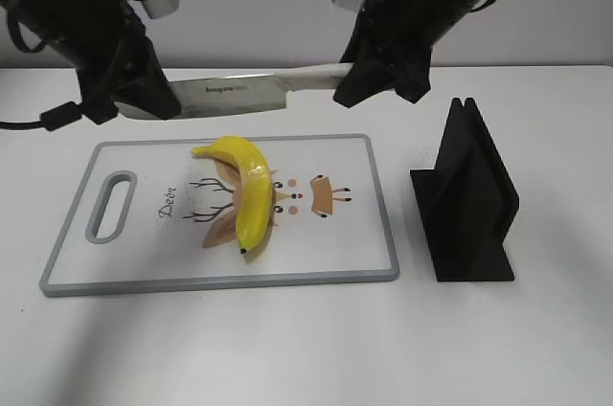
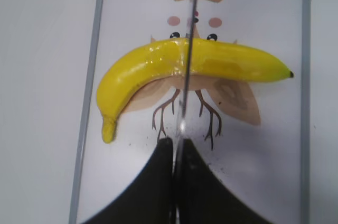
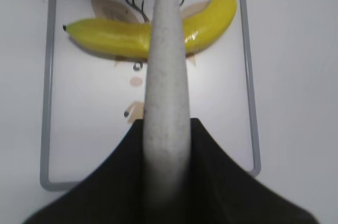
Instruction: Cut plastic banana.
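The plastic banana (image 1: 251,191) lies whole on the white, grey-rimmed cutting board (image 1: 345,243), its dark tip toward the front. A knife (image 1: 239,92) hangs level above the board's far edge, apart from the banana. My left gripper (image 1: 144,104) is shut on the blade's tip end. My right gripper (image 1: 369,80) is shut on the pale handle (image 1: 321,72). In the left wrist view the blade (image 2: 186,76) shows edge-on across the banana (image 2: 142,65), between my shut fingers (image 2: 174,146). In the right wrist view the handle (image 3: 168,76) covers the banana's (image 3: 105,34) middle, held in my fingers (image 3: 166,124).
A black knife stand (image 1: 469,200) sits on the white table to the right of the board. The board has a handle slot (image 1: 113,205) at its left end and a deer drawing under the banana.
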